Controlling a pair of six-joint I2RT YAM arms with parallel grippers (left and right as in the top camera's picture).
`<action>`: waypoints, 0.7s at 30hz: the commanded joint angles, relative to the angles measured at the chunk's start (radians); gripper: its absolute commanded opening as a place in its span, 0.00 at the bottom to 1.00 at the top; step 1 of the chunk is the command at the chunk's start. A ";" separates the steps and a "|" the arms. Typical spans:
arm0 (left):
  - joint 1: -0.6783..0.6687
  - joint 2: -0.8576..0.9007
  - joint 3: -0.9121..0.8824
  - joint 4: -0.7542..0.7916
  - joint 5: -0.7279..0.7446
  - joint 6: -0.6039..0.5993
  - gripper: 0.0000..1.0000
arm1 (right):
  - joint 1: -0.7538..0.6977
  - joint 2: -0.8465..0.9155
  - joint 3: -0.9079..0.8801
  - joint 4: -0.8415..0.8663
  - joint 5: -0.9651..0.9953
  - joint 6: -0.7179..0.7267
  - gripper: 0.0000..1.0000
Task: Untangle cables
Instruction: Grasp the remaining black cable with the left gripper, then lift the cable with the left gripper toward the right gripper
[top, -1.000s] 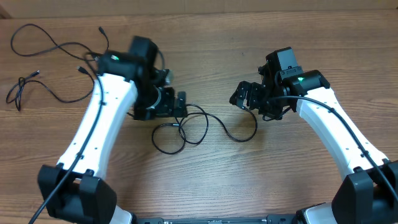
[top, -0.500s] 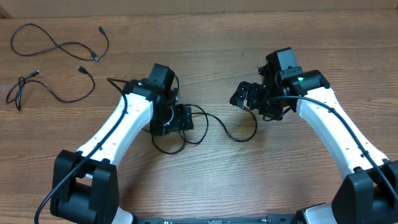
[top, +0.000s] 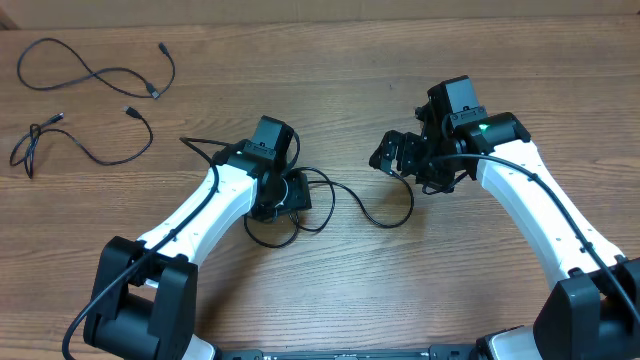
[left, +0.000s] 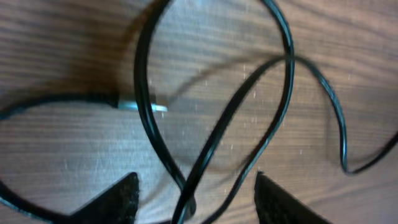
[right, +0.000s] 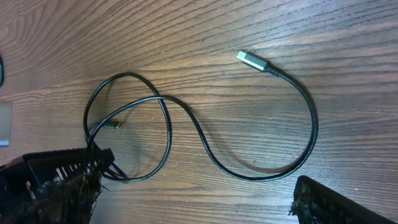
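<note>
From overhead, the left arm has come down over the last second, so the left end effector (top: 287, 190) now hovers right above the knot of the tangled cable (top: 384, 226). Two loose cables (top: 120, 70), which the arm partly covered before, lie uncovered well apart at the upper left. The right end effector (top: 397, 155) has not shifted and hangs near the cable's free tail. In the left wrist view the left end effector (left: 196, 208) is spread, its dark fingertips (left: 118, 199) on either side of crossing strands of the tangled cable (left: 144, 118), and a metal connector tip (left: 155, 107) lies under one loop. In the right wrist view the right end effector (right: 193, 202) is also spread wide and holds nothing. The tangled cable (right: 315, 130) lies flat on the wood, its silver plug (right: 249, 59) free. The approach looks nearly finished, so pinching a strand at the crossing seems to be the next step.
</note>
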 joint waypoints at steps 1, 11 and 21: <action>-0.005 0.017 -0.014 0.024 -0.035 -0.021 0.49 | -0.005 0.003 0.013 0.003 -0.002 -0.003 1.00; -0.048 0.061 -0.014 0.063 -0.027 -0.063 0.47 | -0.005 0.003 0.013 -0.005 -0.002 -0.003 1.00; -0.051 0.057 0.047 0.036 0.069 0.043 0.04 | -0.005 0.003 0.013 -0.005 -0.002 -0.003 1.00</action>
